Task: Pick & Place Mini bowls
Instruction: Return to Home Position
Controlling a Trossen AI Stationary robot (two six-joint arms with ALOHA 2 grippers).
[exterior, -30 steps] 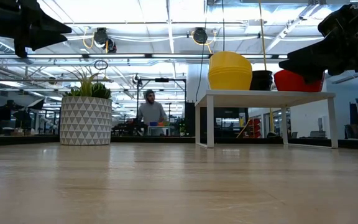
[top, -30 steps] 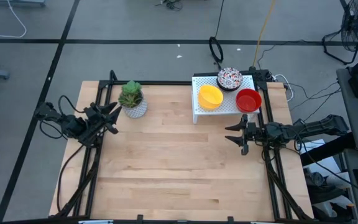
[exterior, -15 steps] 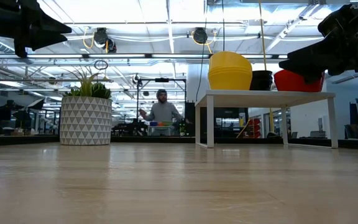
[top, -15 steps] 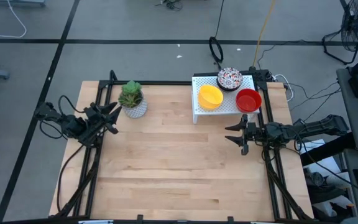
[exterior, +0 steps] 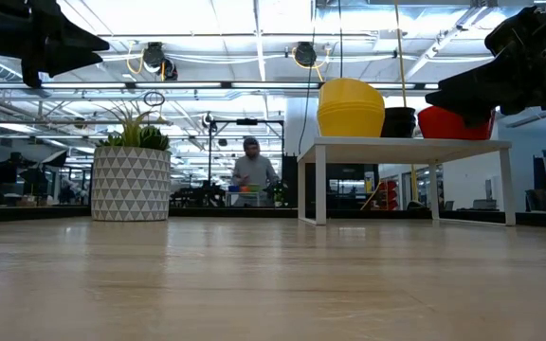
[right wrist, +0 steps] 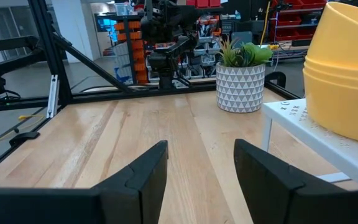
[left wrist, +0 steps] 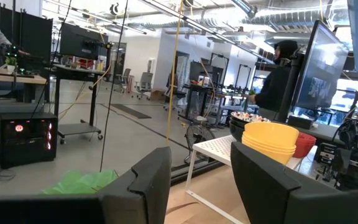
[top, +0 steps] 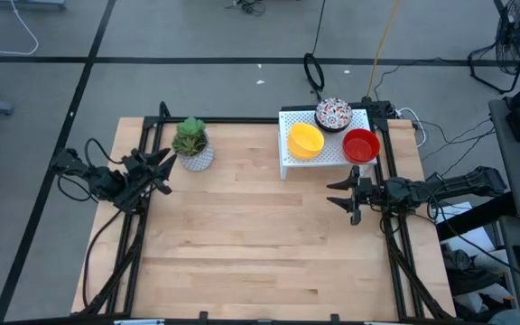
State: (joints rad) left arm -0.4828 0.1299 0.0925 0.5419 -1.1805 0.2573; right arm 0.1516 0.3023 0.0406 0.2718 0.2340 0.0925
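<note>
Your right gripper point(top: 341, 193), open and empty, sits near the small round red bowl point(top: 360, 144) on the white shelf point(top: 330, 152). Your left gripper point(top: 164, 170), also open and empty, is far off.

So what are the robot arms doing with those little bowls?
Right now neither arm holds anything. The small round yellow bowls, the plain red bowls and the white speckled bowls all sit on the white perforated shelf at the back edge of the wooden table. The left gripper hangs open near the white plant pot. The right gripper hangs open beside the shelf.
</note>
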